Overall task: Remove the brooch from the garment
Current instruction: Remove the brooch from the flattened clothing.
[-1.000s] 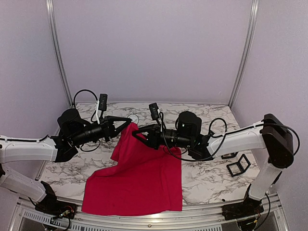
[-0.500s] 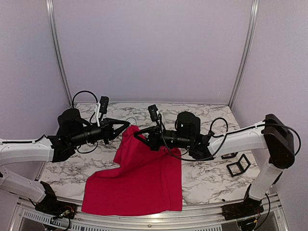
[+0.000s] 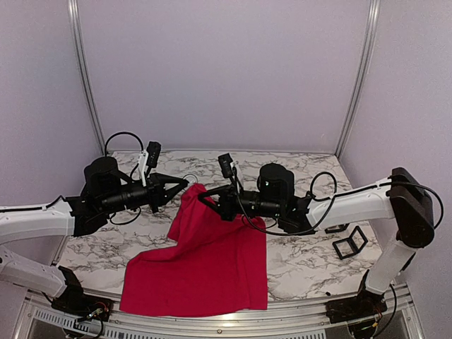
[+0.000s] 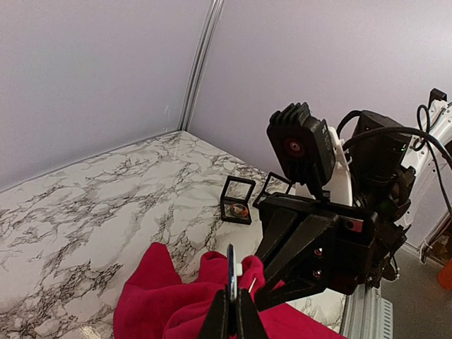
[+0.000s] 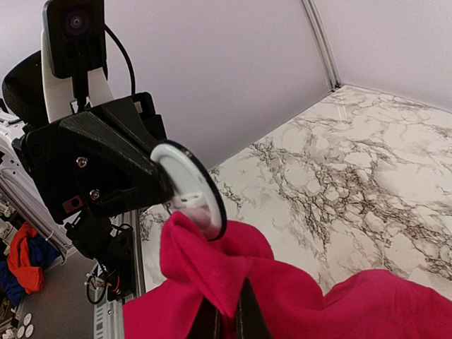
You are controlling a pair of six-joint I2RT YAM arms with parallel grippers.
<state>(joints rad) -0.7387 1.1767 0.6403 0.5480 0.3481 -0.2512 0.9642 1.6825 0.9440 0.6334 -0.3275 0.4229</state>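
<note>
The right wrist shows the brooch (image 5: pixel 189 189) at a slant (white disc, dark rim). The left gripper (image 4: pixel 230 305) clamps it, and the right gripper (image 5: pixel 226 316) pinches the peaked red T-shirt (image 3: pixel 212 261).

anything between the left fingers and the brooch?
Nothing visible. The left gripper is shut on the brooch rim; the brooch's lower edge meets a shirt fold pinched by the right gripper.
</note>
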